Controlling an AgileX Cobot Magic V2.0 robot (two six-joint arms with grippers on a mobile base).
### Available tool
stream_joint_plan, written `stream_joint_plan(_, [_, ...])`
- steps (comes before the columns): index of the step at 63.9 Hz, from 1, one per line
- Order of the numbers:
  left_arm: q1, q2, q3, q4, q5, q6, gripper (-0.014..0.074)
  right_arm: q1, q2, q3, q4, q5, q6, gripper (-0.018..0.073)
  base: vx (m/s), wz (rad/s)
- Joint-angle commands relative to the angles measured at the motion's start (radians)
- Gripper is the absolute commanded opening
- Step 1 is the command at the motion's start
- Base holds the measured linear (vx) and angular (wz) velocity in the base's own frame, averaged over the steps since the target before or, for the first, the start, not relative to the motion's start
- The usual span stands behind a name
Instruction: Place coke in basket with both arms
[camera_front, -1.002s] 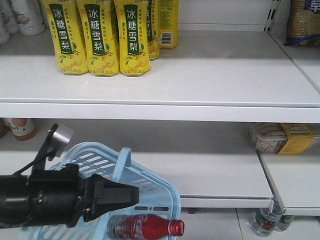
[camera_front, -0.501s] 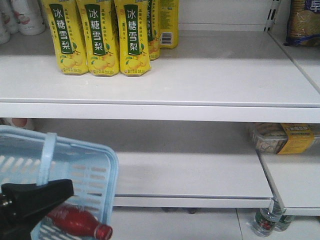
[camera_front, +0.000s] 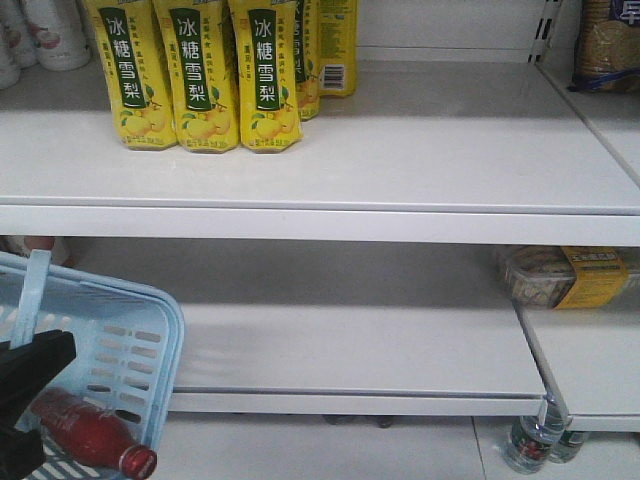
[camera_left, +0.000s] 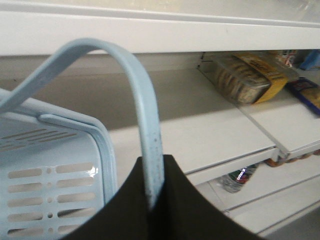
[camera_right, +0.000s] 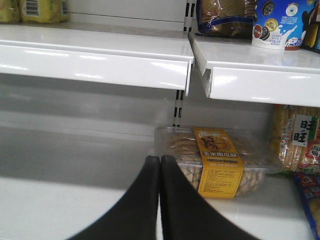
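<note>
Blue plastic filled the lower left corner of the front view, where the basket (camera_front: 140, 345) hung tilted, its slotted wall facing the camera and its far corner dipped toward the floor. It tipped that way, I judged, because it was carried by its thin swing handle (camera_left: 145, 130) alone: the left wrist view showed that handle arching up and running down into the left pincer (camera_left: 152, 200), whose black fingers were clamped on the strap from either side. The coke (camera_front: 88, 438) lay on its side inside the basket, red cap pointing right and low against the near wall, most likely rolled there by the slope. The bottle being already in, the placing itself looked done, and what remained seemed only to carry or set down the load. The right pincer (camera_right: 160, 165) had its two fingers pressed together on nothing, pointing at a clear tray of biscuits (camera_right: 215, 162) on the lower shelf (camera_right: 75, 195), well apart from the basket. Yellow drink cartons (camera_front: 205, 75) stood on the upper shelf (camera_front: 400, 150), clear of all this.
</note>
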Motion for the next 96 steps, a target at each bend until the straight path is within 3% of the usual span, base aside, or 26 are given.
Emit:
stream_joint_plan(1, [0.024, -0.019, 0.003, 0.073, -0.244, -0.008, -0.0006, -0.005, 0.012, -0.027, -0.005, -0.079, -0.007, -0.0010, 0.00, 0.00])
stream_joint_plan(9, [0.095, -0.076, 0.096, 0.080, -0.347, -0.108, -0.0006, -0.005, 0.012, -0.027, -0.005, -0.079, -0.007, -0.0010, 0.00, 0.00])
stream_joint_plan(19, [0.194, -0.173, 0.190, 0.202, -0.372, -0.208, -0.0006, -0.005, 0.012, -0.027, -0.005, -0.079, -0.007, -0.0010, 0.00, 0.00])
stream_joint_plan(26, [0.252, -0.241, 0.244, 0.277, -0.371, -0.229, -0.0006, -0.005, 0.012, -0.027, -0.005, -0.079, -0.007, -0.0010, 0.00, 0.00])
stream_joint_plan(44, [0.369, -0.389, 0.363, 0.370, -0.371, -0.229, -0.0006, -0.005, 0.012, -0.027, -0.005, -0.079, -0.007, -0.0010, 0.00, 0.00])
stream_joint_plan(56, [0.392, -0.486, 0.448, 0.383, -0.363, -0.229, -0.0006, -0.005, 0.012, -0.027, -0.005, -0.079, -0.007, -0.0010, 0.00, 0.00])
stream_joint_plan(70, [0.394, -0.569, 0.448, 0.445, -0.271, -0.227, -0.0006, -0.005, 0.012, -0.027, -0.005, -0.079, -0.007, -0.0010, 0.00, 0.00])
stream_joint_plan(96, [0.394, -0.615, 0.448, 0.508, -0.249, -0.226, -0.0006, -0.005, 0.012, -0.027, -0.005, -0.079, -0.007, -0.0010, 0.00, 0.00])
